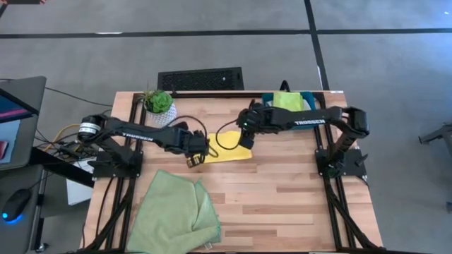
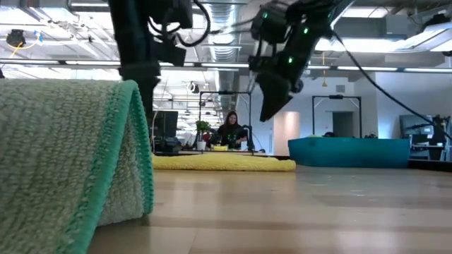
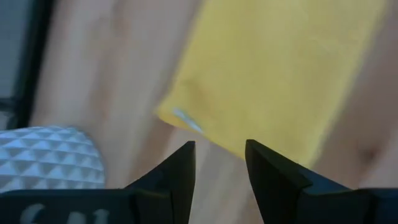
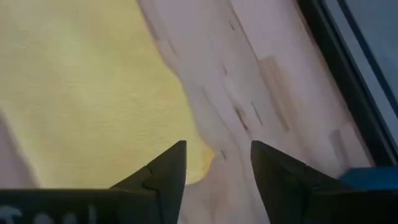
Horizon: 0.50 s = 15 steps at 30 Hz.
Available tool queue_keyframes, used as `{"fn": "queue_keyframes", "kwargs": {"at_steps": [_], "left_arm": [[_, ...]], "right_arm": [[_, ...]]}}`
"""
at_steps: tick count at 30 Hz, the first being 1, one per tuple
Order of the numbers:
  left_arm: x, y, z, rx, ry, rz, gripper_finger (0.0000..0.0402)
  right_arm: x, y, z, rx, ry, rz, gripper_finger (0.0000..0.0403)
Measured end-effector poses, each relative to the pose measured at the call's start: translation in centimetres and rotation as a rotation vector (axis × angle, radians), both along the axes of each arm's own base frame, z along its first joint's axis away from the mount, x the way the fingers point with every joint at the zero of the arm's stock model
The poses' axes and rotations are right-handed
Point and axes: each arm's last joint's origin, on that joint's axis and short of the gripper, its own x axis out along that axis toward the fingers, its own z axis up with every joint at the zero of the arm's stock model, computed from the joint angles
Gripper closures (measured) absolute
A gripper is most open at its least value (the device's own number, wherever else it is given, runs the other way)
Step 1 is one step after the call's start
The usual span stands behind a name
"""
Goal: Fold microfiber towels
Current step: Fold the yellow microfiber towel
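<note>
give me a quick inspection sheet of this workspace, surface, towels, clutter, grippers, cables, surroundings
surface: wooden table, bare at the right front.
job's things: yellow towel flat mid-table; pale green towel rumpled at the front left; lime green towel in the teal tray.
clutter: potted plant at the back left.
grippers: left gripper open above the yellow towel's corner; right gripper open above its opposite edge.
cables: black cable looping over the yellow towel.
surroundings: person seated beyond the table; floor vent behind it.
</note>
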Motion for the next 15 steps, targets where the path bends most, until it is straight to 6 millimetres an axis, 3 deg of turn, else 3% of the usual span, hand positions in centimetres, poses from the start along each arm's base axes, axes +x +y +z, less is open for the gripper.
{"fn": "queue_keyframes", "kwargs": {"at_steps": [5,11,15], "left_arm": [[-0.8,-2.4,-1.5,-0.094,0.038,-0.102,0.0267],[-2.2,-4.8,-4.1,-0.110,0.080,-0.206,0.0267],[-2.2,-5.9,-5.1,-0.086,0.020,-0.289,0.0267]], "right_arm": [[-0.2,2.7,1.7,0.020,-0.063,0.068,0.0201],[-0.1,6.7,2.0,0.025,-0.055,0.193,0.0206],[-0.1,8.5,1.9,0.027,-0.051,0.249,0.0207]]}}
